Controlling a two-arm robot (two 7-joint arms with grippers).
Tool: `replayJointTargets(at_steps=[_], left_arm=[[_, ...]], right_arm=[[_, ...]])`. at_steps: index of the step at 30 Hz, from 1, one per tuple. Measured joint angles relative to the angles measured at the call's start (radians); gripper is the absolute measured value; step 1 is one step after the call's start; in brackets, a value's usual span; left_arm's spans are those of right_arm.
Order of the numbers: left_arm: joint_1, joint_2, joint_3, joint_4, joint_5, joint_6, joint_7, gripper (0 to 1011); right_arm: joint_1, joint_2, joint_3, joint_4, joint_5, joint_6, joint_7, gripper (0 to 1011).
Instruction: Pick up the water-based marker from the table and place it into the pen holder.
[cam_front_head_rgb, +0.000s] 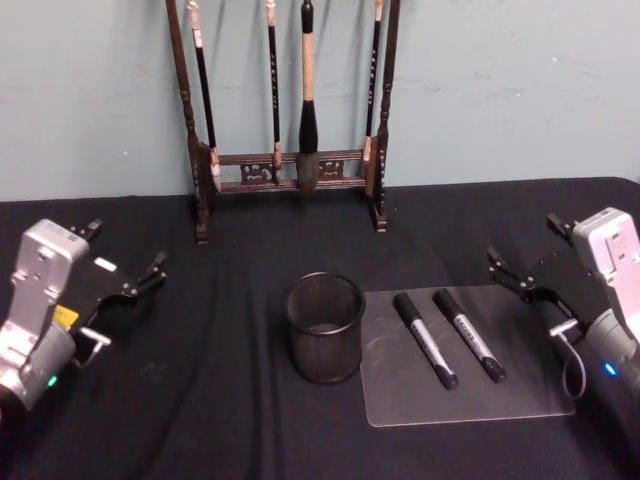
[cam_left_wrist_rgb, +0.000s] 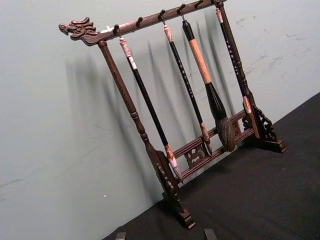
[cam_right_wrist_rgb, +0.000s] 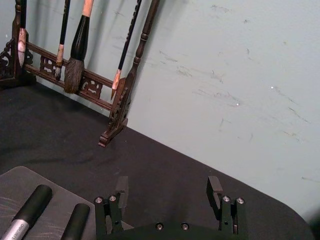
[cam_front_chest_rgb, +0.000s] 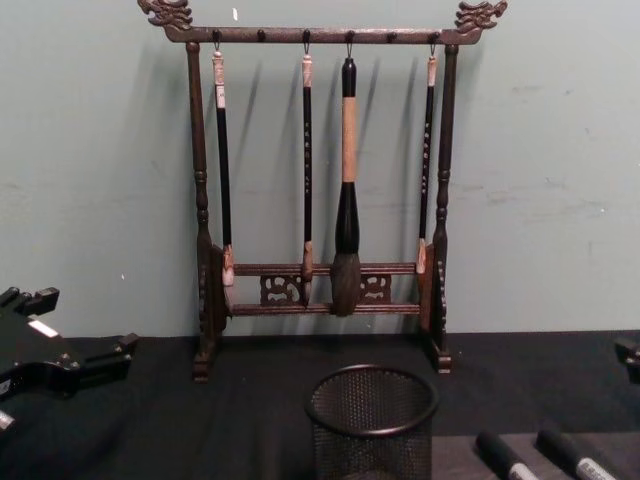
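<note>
Table (cam_front_head_rgb: 230, 420): covered in black cloth. Pen holder (cam_front_head_rgb: 323, 327): stood upright just beside the grey mat (cam_front_head_rgb: 540, 390), on its left. Left marker (cam_front_head_rgb: 425, 339) and right marker (cam_front_head_rgb: 467, 334): laid side by side on the mat, not touching. Left gripper (cam_front_head_rgb: 128, 248) and right gripper (cam_front_head_rgb: 522, 240): held at the table's sides, fingers spread, nothing gripped. Brush rack (cam_front_head_rgb: 290, 170): stood behind.

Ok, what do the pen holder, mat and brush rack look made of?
Pen holder: black wire mesh, probably metal; see-through sides under a solid rolled rim. Mat: smooth grey sheet, perhaps plastic or rubber; faint sheen and scuffs. Rack: dark varnished wood, seemingly; turned posts and carved fretwork.
</note>
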Motion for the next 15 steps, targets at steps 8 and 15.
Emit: replayJointTargets(at_steps=[8,15], left_arm=[[0.0,0.0,0.0,0.0,0.0,0.0,0.0,1009],[0.0,0.0,0.0,0.0,0.0,0.0,0.0,1009]], right_arm=[[0.0,0.0,0.0,0.0,0.0,0.0,0.0,1002],[0.0,0.0,0.0,0.0,0.0,0.0,0.0,1002]])
